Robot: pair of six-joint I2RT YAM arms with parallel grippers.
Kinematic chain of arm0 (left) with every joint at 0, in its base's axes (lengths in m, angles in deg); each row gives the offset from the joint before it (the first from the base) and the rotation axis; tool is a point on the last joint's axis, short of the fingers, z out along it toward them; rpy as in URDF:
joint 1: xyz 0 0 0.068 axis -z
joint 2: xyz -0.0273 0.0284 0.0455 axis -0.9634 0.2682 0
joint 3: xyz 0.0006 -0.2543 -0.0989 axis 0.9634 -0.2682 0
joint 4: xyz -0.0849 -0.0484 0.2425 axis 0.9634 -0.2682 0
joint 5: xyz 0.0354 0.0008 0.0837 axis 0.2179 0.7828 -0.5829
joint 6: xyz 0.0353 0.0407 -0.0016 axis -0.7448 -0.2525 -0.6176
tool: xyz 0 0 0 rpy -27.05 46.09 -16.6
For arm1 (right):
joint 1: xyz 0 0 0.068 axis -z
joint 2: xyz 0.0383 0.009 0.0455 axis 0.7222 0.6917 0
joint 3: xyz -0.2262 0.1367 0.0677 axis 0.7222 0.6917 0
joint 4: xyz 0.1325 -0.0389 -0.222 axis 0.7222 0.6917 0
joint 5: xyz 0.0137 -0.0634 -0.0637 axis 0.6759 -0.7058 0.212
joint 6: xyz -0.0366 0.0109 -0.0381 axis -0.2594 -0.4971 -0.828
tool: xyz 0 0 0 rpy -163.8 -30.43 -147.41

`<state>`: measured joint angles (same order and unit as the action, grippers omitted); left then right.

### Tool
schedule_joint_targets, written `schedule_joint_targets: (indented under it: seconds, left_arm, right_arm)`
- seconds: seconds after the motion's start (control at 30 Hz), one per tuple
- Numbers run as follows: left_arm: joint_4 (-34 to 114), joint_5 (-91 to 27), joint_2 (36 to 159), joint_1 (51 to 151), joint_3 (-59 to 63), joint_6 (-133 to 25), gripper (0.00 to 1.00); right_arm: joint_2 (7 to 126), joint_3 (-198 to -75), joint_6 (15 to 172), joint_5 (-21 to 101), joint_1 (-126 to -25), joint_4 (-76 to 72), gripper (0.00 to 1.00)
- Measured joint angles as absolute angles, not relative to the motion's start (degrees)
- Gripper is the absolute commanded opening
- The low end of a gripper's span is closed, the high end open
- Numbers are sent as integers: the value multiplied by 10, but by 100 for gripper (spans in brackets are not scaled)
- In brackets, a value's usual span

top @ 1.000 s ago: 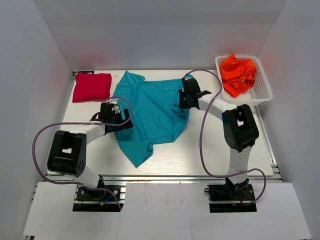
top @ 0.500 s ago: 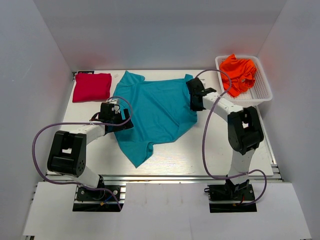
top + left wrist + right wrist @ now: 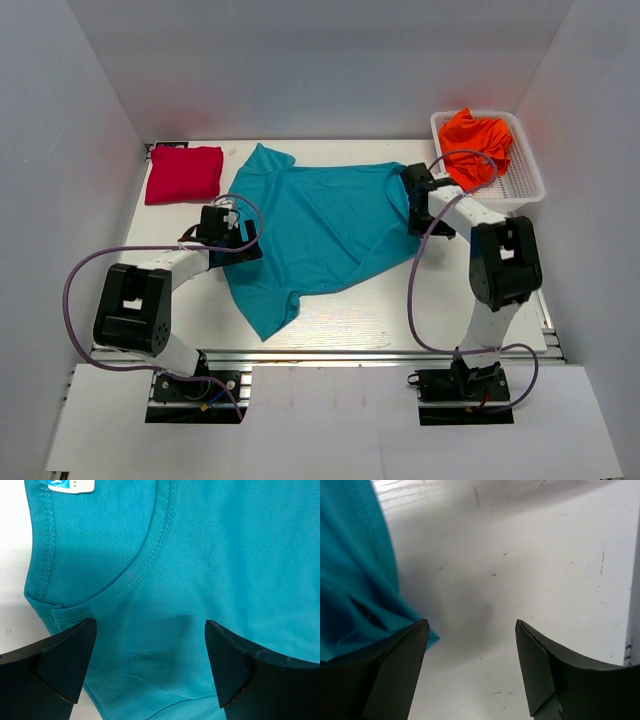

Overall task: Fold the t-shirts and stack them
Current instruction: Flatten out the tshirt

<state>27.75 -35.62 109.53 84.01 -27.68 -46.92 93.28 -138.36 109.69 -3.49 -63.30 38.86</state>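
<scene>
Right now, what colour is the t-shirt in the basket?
Bright orange, no pattern. The orange t-shirt in the white basket shows best in the top external view.

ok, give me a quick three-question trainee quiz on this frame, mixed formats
1. True or false: the orange t-shirt lies in the white basket.
2. In the left wrist view, which part of the teal t-shirt shows just ahead of the left gripper? A) neckline with a label B) sleeve cuff C) bottom hem
3. Fill in: the folded red t-shirt sits at the far ___ corner of the table.

Key: 1 true; 2 A; 3 left.
</scene>
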Motion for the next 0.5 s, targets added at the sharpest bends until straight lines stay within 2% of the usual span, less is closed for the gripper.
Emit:
schedule_joint_targets:
  seconds: [0.17, 0.2, 0.23, 0.5]
  left_arm:
    - [274, -356, 1094, 840, -277, -471, 100]
    - [273, -356, 1094, 840, -277, -472, 100]
    - [273, -356, 1094, 840, -277, -472, 100]
    - [275, -351, 1094, 840, -277, -473, 100]
  right_arm:
    - [835, -1337, 1069, 61, -629, 344, 77]
    - [820, -1334, 1058, 91, -629, 332, 89]
    - [807, -1331, 1049, 117, -629, 316, 90]
    - [822, -1318, 968, 340, -660, 204, 90]
